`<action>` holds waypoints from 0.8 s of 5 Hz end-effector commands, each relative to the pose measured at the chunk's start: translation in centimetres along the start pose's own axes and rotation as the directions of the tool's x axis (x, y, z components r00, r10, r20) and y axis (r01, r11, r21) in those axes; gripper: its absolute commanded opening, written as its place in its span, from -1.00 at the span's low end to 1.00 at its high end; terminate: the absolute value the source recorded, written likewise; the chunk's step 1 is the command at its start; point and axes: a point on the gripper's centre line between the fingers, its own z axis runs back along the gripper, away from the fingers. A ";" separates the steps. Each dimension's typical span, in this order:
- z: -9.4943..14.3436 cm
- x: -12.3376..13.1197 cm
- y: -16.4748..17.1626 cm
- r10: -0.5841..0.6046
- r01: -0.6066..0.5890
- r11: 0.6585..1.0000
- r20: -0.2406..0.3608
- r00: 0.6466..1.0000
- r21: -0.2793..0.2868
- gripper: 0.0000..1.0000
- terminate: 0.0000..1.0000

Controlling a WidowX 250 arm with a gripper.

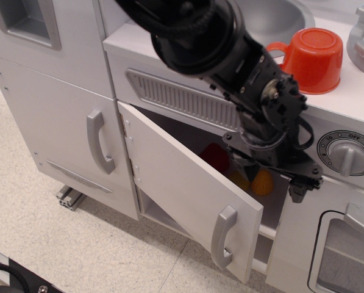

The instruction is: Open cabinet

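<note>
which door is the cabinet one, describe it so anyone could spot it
Below the sink, under the slatted vent, the cabinet door hangs ajar. It is squarish with a short loop handle, unlike the taller door on the left or the windowed oven door.
</note>
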 end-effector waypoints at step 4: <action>2.3 -8.3 9.1 0.126 -0.098 0.964 -0.099 0.987 0.249 1.00 -1.00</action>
